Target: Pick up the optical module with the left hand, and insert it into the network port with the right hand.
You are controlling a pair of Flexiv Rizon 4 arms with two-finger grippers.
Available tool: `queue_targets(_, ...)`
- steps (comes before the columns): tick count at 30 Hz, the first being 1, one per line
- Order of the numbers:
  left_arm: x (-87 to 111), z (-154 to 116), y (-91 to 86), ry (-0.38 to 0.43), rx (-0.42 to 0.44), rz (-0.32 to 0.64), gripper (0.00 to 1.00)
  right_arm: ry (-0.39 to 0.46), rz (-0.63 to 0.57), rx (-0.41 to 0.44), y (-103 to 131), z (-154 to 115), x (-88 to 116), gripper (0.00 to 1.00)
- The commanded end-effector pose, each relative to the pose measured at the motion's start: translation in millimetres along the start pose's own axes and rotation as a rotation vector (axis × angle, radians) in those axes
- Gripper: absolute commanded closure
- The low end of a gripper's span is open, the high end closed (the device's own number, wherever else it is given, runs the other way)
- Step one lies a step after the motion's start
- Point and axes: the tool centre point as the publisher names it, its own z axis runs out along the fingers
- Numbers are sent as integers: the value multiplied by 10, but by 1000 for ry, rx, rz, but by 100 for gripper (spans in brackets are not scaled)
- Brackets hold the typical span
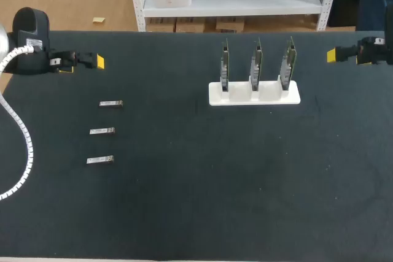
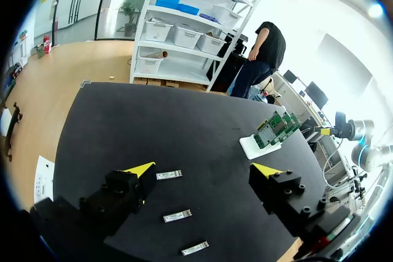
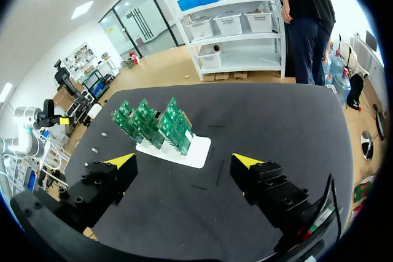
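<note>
- Left gripper [image 2: 204,169]: fingers spread wide, nothing between them. It hangs over the far left edge of the table [image 1: 184,200], pointing in toward the middle.
- Right gripper [image 3: 184,161]: fingers also spread wide apart, holding nothing. It sits at the far right edge of the table, facing inward, well apart from everything on the surface.
- Three optical modules lie flat on the dark table top on the left side, in a loose column running from far to near, each apart from the next: far module [image 1: 110,104], middle module [image 1: 102,131], near module [image 1: 100,159]. All are small, silvery and oblong, lying crosswise.
- From the left wrist, the far module lies just past the tip of one finger; the other two lie nearer the wrist, under the open gap. None is touched.
- The far module is the closest to the left gripper, but still clear of it.
- White holder [image 1: 254,95] rests right of the table's middle, toward the far edge. Three green circuit boards [image 1: 253,62] stand upright in it, side by side in separate slots.
- The ports on the boards are too small to make out.
- From the right wrist, the holder and boards lie ahead of the open fingers, roughly in line with the gap.
- Modules and holder are well apart, with bare dark surface between them.
</note>
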Motion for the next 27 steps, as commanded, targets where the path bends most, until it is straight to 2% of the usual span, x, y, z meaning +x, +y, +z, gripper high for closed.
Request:
queue_targets(1, 0, 0, 0, 0, 0, 0, 0, 0, 0, 0, 0, 0, 0, 0)
queue_targets(16, 0, 0, 0, 0, 0, 0, 0, 0, 0, 0, 0, 0, 0, 0)
queue_targets(17, 2, -4, -12, -6, -3, 35, 0, 0, 0, 0, 0, 0, 0, 0)
queue_targets(18, -5, -5, -20, -16, -53, 57, 0, 0, 0, 0, 0, 0, 0, 0)
queue_targets(20, -27, 7, -17, -5, -35, 78, 0, 0, 0, 0, 0, 0, 0, 0)
queue_targets(21, -55, 15, 3, -7, -55, 91, 0, 0, 0, 0, 0, 0, 0, 0)
queue_targets(27, -235, 98, 120, 51, -72, 287, 0, 0, 0, 0, 0, 0, 0, 0)
